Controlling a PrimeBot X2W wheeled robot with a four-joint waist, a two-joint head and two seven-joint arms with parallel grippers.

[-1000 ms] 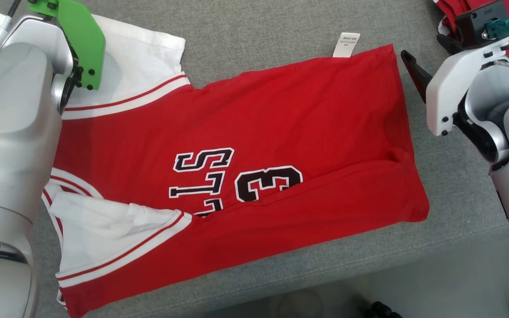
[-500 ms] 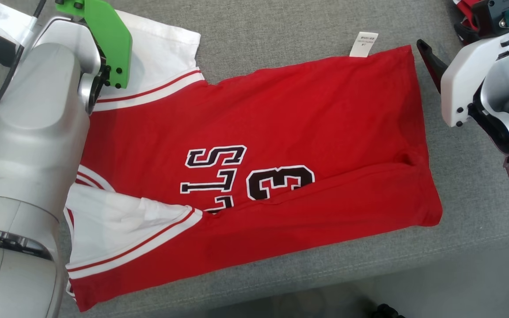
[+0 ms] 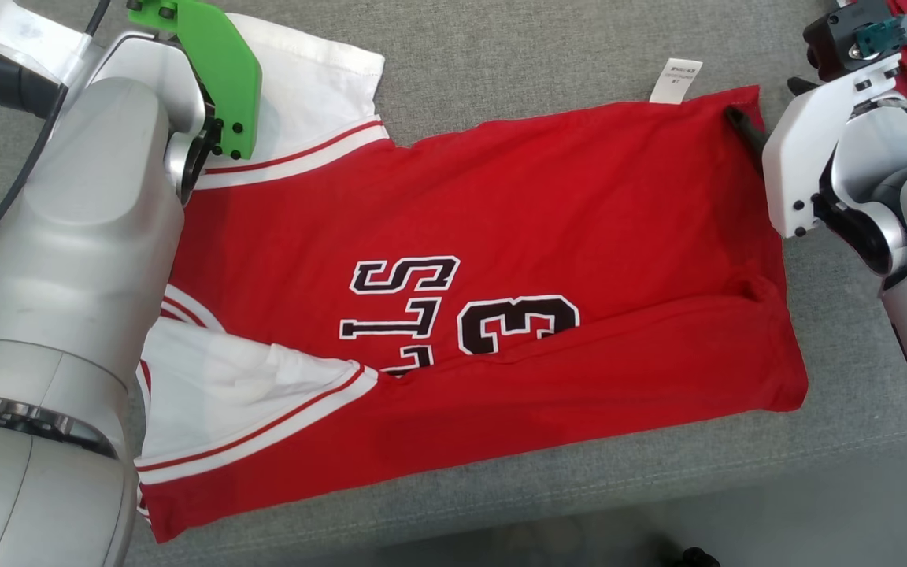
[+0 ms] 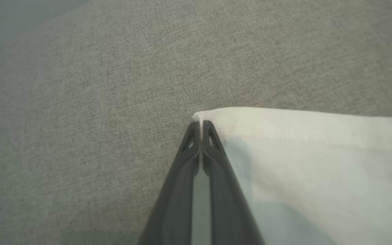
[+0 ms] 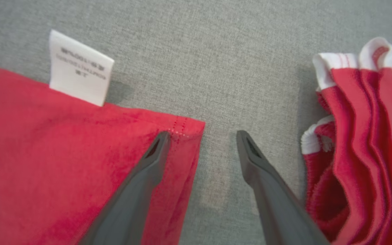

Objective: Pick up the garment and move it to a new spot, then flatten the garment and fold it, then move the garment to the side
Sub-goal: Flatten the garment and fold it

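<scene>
The garment (image 3: 548, 213) is a red jersey with white sleeves and black "3" lettering, lying spread on the grey cushion (image 3: 501, 47). In the left wrist view my left gripper (image 4: 201, 126) is shut on the corner of a white sleeve (image 4: 311, 156). In the head view that hand is hidden behind its green wrist plate (image 3: 221, 71) at the far left sleeve. My right gripper (image 5: 202, 136) is open at the garment's far right corner (image 5: 182, 136). One finger lies over the red cloth, the other over bare cushion.
A white care label (image 5: 78, 68) sticks out from the garment's far edge. A second bunched red and white garment (image 5: 356, 136) lies just right of my right gripper. The cushion's front edge (image 3: 658, 488) runs close below the jersey.
My left gripper has shut on the white sleeve corner. My right gripper has moved in over the garment's far right corner. The head camera has shifted, sliding the whole picture to the right.
</scene>
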